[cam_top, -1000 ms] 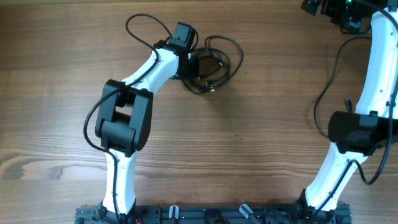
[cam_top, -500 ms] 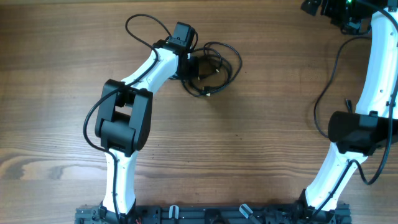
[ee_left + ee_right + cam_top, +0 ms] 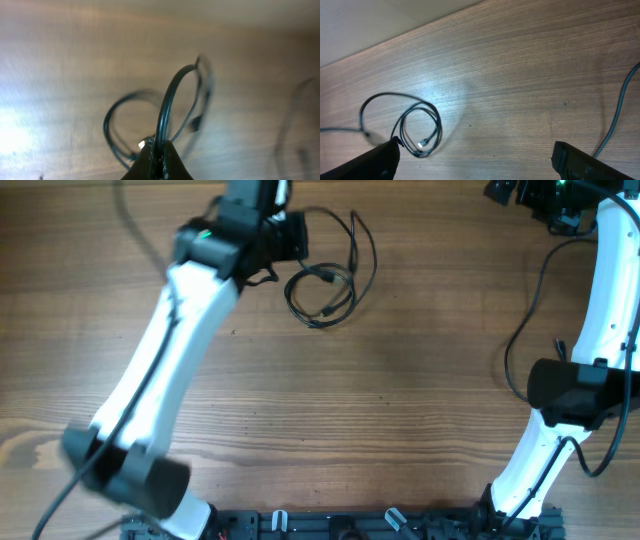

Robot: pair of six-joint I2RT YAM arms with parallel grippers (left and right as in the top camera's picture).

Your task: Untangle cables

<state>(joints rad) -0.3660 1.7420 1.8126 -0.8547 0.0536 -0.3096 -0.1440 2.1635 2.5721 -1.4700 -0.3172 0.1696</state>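
White-shelled arms [image 3: 160, 350] with black joints [image 3: 570, 390], thick black wires [image 3: 505, 370]

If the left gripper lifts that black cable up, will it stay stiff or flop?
Probably floppy: the cable curves in loose loops from the shut left gripper. Likely light, since a fingertip pinch alone holds it.

Loose cables [image 3: 325, 275] on wooden table [image 3: 430, 400]
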